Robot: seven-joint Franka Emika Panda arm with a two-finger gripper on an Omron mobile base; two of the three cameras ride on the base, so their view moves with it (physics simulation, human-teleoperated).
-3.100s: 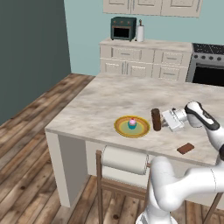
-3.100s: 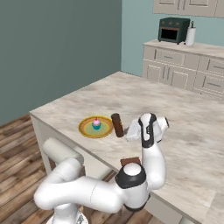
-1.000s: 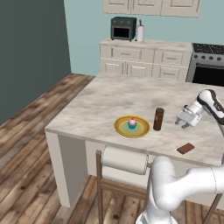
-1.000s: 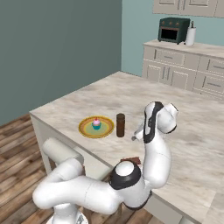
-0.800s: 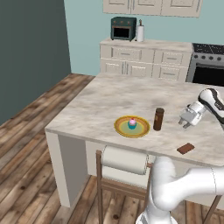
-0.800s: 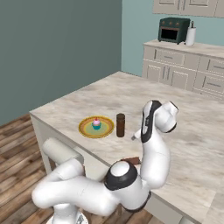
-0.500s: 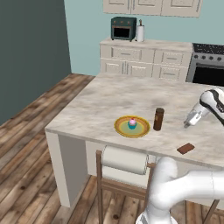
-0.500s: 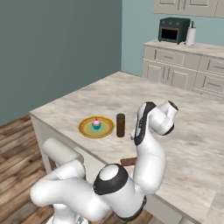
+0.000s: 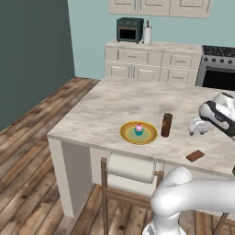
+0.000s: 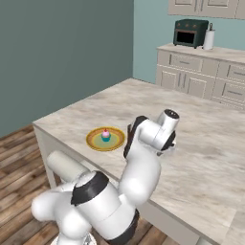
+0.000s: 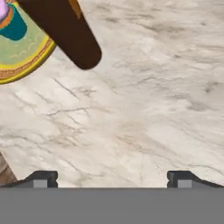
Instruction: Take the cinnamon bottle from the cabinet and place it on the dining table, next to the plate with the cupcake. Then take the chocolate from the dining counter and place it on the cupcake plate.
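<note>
The dark brown cinnamon bottle [image 9: 166, 125] stands upright on the marbled dining table [image 9: 114, 103], just right of the yellow plate [image 9: 138, 133] that bears the small pink-topped cupcake [image 9: 138, 129]. My gripper [image 9: 196, 128] hovers over the table to the right of the bottle, open and holding nothing. The flat brown chocolate [image 9: 195, 156] lies near the table's front edge, below the gripper. In the hand view the bottle [image 11: 65, 30] and plate [image 11: 26, 57] sit at the upper left, and bare stone lies ahead of the gripper [image 11: 111, 177]. The right base view shows the plate [image 10: 105, 139] beside my arm.
A chair with a rolled back [image 9: 131, 167] stands against the table's near edge under the plate. Behind the table runs a counter with a dark toaster oven [image 9: 129, 30] and a paper towel roll [image 9: 147, 34]. A stove [image 9: 218, 69] is at the back right.
The gripper has left the bottle standing by the plate and drawn away to the right. Over the last second the arm's wrist has turned and shifted slightly left.
</note>
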